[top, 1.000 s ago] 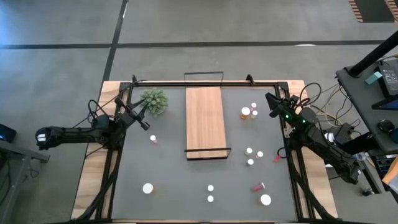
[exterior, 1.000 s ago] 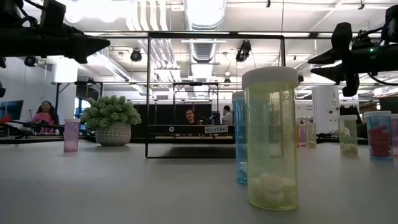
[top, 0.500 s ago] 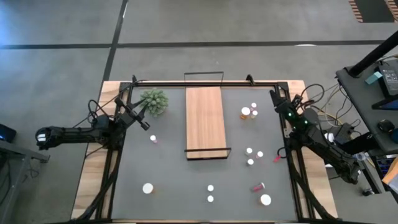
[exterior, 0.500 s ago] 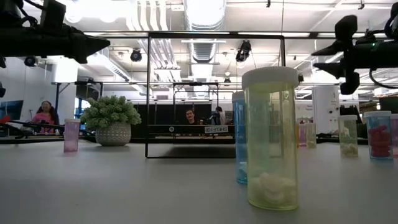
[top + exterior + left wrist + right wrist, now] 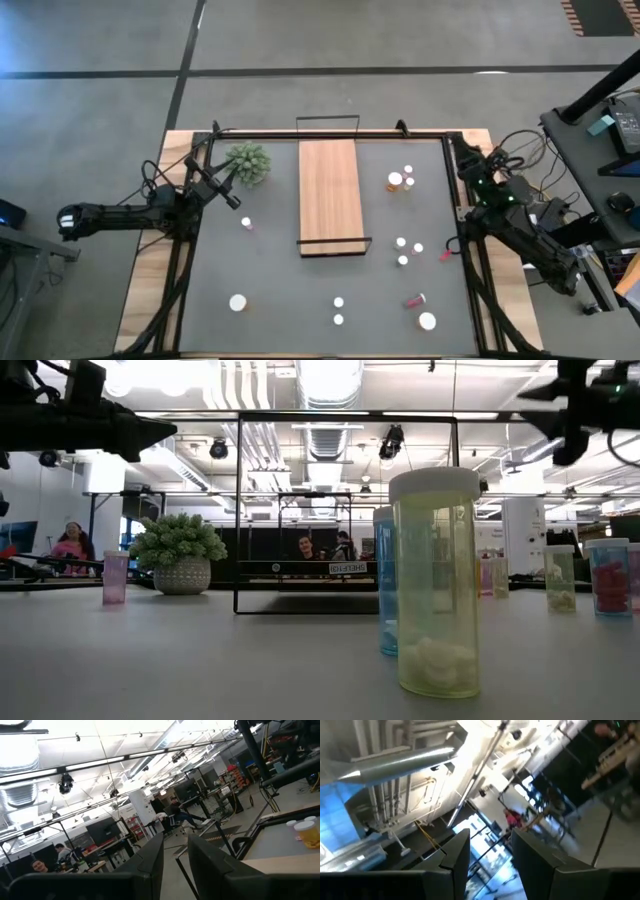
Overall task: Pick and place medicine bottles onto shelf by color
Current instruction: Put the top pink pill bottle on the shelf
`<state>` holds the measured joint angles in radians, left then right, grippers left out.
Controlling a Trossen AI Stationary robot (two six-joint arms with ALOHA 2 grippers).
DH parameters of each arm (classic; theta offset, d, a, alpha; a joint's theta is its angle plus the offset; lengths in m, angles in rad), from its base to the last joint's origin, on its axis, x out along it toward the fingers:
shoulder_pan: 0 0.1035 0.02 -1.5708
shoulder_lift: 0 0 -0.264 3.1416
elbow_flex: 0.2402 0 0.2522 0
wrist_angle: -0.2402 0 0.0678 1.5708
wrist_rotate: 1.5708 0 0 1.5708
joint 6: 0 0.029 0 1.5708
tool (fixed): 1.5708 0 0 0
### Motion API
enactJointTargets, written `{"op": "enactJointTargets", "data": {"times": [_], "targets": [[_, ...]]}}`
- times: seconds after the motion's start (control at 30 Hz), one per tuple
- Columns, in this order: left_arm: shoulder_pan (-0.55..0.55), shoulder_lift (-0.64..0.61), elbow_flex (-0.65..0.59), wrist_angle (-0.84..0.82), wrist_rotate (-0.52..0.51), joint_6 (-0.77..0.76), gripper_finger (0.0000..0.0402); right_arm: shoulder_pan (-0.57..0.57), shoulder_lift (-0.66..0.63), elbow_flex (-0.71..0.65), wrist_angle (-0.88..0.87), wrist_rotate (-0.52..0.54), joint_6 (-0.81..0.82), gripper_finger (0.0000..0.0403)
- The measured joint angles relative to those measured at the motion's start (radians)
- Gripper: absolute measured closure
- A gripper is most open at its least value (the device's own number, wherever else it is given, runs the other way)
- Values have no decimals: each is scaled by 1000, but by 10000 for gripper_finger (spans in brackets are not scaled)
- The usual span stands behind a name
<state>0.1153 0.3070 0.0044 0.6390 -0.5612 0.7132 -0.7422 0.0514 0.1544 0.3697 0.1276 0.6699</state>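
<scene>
Bare light-wood shelf [image 5: 329,195] mid-table; white-capped medicine bottles [image 5: 403,180] scattered around.

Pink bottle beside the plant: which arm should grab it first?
Left, probably. The left end effector hovers just beside the pink bottle, while the right end effector sits across the shelf at the table's far edge.

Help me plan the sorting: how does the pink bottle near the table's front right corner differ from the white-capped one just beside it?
The pink bottle lies on its side, showing its body; the white-capped bottle stands upright, showing only its cap from above. The white-capped bottle's cap looks wider than the pink bottle's. Both sit on the table, off the shelf.
</scene>
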Motion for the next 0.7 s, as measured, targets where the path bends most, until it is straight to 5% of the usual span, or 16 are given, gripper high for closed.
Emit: {"op": "enactJointTargets", "data": {"times": [0.37,0.7], "targets": [[0,0,0,0,0,0,330,0,312,301,-343,-22,-311,268],[0,0,0,0,0,0,330,0,673,585,-724,-22,-286,268]]}}
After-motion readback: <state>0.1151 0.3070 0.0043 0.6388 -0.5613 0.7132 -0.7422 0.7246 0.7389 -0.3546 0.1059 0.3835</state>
